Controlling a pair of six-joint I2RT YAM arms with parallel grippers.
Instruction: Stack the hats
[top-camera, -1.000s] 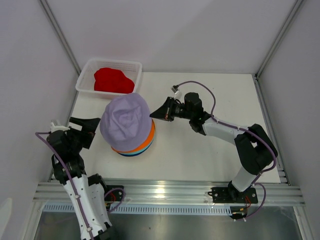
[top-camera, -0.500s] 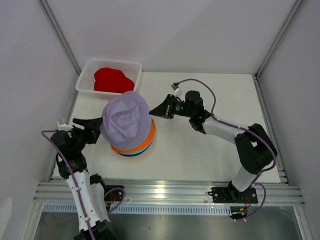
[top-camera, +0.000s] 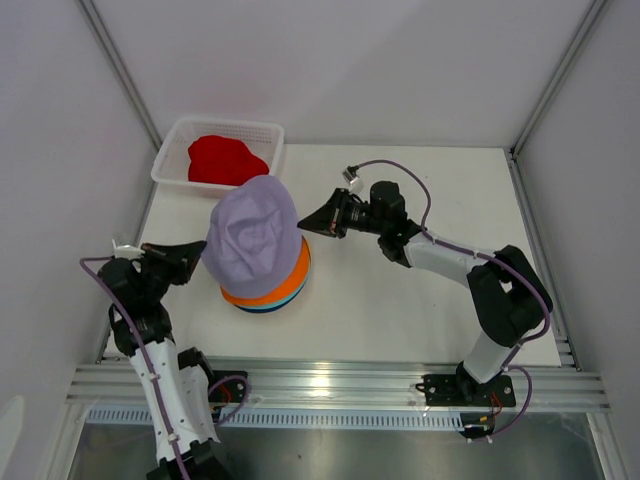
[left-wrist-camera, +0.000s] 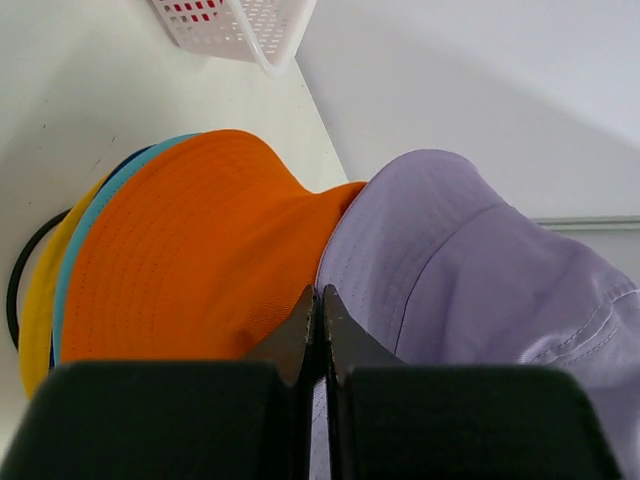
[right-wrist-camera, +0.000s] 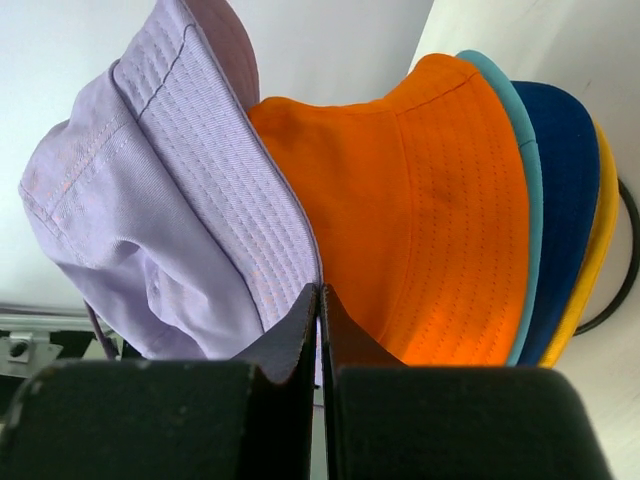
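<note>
Above the orange hat (top-camera: 292, 283), top view: the lavender hat (top-camera: 250, 238) rides tilted, crown up, not seated on it. The left gripper (top-camera: 200, 252) has the brim at the orange hat's left, the right gripper (top-camera: 306, 226) at its far right. The held span therefore runs left-right across the orange hat, with both arms about equally near. The red hat (top-camera: 225, 160) lies beyond the orange hat in the white mesh basket (top-camera: 272, 135). Left wrist: jaws pinched together on the lavender brim just where it meets the orange brim, with the yellow hat (left-wrist-camera: 35, 330) under the orange hat. Right wrist: jaws likewise clamped on the lavender brim edge, with the navy hat (right-wrist-camera: 560, 200) below the orange hat. My read: the target is straight down, and the brim should be lowered level from both sides.
</note>
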